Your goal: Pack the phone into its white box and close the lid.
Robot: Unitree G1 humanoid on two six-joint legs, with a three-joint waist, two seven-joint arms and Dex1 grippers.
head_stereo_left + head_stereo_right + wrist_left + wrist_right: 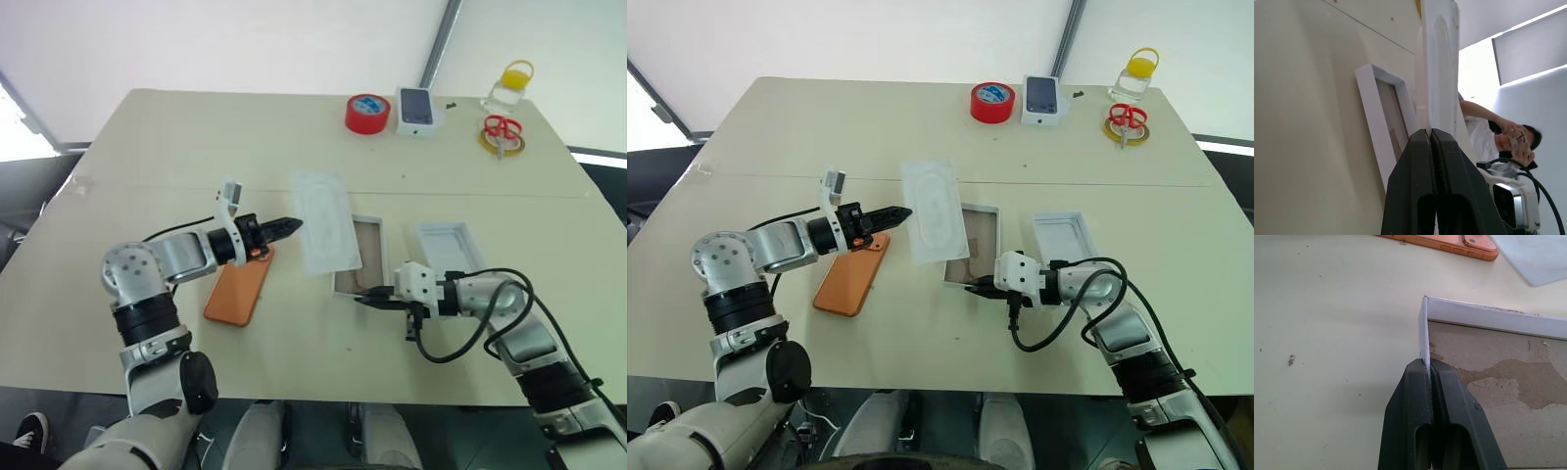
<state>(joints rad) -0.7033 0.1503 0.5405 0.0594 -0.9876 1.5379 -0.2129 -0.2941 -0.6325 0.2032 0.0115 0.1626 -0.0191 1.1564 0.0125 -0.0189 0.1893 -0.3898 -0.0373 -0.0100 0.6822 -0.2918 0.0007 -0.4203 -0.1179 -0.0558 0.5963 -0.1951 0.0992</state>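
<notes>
Left eye view: beige table (147,147); left tool (294,225) clamping insert (323,220), right tool (364,299) clamping white box (370,245) wall.

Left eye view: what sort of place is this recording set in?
Probably an indoor test or lab space: a plain cream table under white walls, with staged props, red tape roll, scissors and phone carton, along its far edge.

The phone (238,290) lay left of centre on the table (147,157), with the white box (359,269) to its right at mid-frame and the lid (449,246) further right. An insert (325,219) overlapped the box's left edge. Along the upper right stood a tape roll (367,114), a carton (415,110), scissors (501,133) and a bottle (510,86).
</notes>
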